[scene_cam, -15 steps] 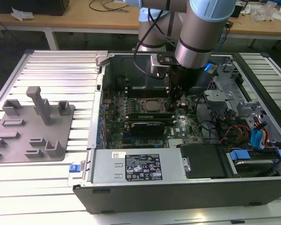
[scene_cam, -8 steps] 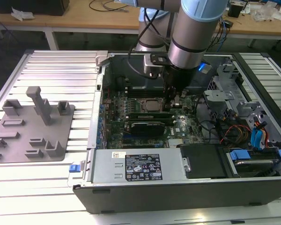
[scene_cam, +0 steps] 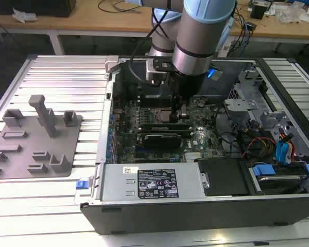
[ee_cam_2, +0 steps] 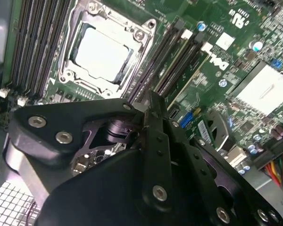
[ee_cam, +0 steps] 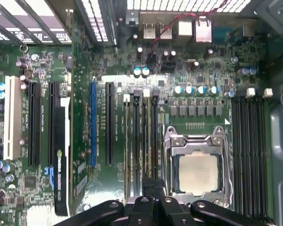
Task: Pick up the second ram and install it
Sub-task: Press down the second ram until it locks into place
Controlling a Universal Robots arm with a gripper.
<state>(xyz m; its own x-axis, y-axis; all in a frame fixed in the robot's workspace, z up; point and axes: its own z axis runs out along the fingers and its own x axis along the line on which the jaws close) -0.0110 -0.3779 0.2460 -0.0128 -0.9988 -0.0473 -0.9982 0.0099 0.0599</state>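
Beside the silver processor [ee_cam: 196,173], the gripper [scene_cam: 182,114] stands over the memory slots [ee_cam: 140,141]; whether its jaws grip anything, I cannot tell.

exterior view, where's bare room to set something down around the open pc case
Free: the ribbed metal table beyond the grey fixture block, and the strip nearer than the block, left of the case. Crowded: inside the case, where the pincer sits over the motherboard, with cables and drive bays on the right.
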